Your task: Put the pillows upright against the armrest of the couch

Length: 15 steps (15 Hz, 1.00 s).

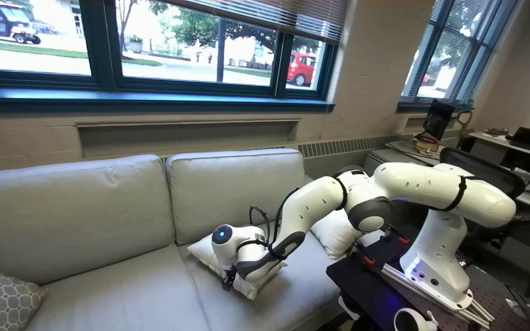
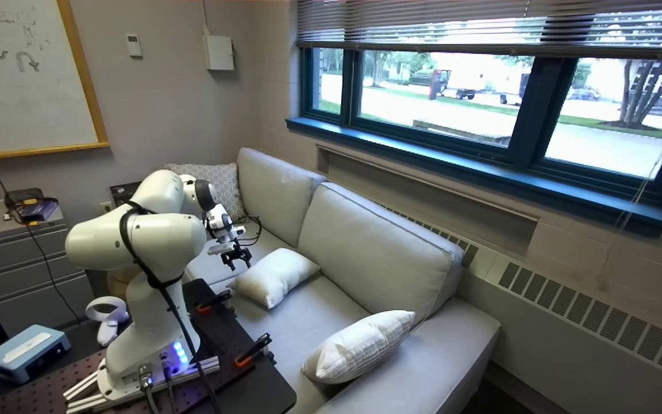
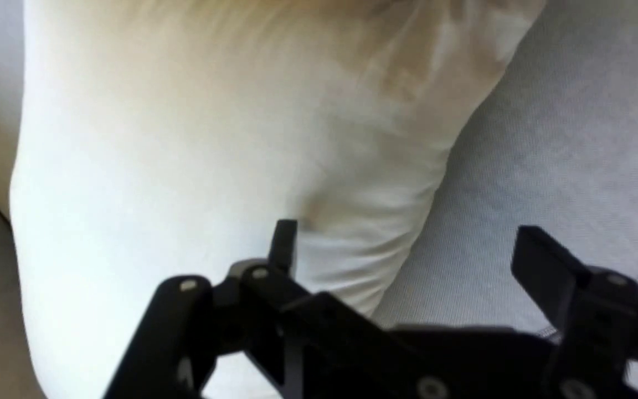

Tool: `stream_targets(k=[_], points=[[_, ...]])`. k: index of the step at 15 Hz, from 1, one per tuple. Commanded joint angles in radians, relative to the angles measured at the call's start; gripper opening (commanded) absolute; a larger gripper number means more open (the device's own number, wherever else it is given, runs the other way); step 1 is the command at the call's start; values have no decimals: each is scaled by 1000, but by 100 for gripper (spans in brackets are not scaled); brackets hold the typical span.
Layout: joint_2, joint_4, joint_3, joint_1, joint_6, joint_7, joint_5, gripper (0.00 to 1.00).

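Observation:
A cream-white pillow (image 2: 276, 277) lies on the couch (image 2: 374, 253) near the line between its two seat cushions. The second pillow (image 2: 360, 347) leans tilted beside the armrest (image 2: 443, 351); in an exterior view the arm partly covers this pillow (image 1: 334, 232). My gripper (image 2: 239, 265) hangs over the edge of the lying pillow that faces away from the armrest. In the wrist view the gripper (image 3: 407, 235) is open: one finger (image 3: 284, 244) stands over the pillow, the other over bare seat fabric. Nothing is held between them, and whether a fingertip touches the pillow I cannot tell.
A grey patterned pillow (image 1: 2, 296) rests at the couch's far end from that armrest. Back cushions (image 1: 239, 193) rise behind the lying pillow. The robot's dark table (image 2: 250, 368), with orange-tipped clamps (image 2: 253, 349), stands close along the seat front.

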Motion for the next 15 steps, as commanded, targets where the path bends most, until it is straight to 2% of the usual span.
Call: stream_targets(k=[1,9,13,14,15], points=[[1,-59,13,-11,105,65,-87,100],[6,-127,9,-17,80,90,-125,100],[7,-134,-32,-34,52,108,-145,100],[7,-140,-48,-38,43,116,-158,75],[7,-146,-61,-45,33,126,-172,75]])
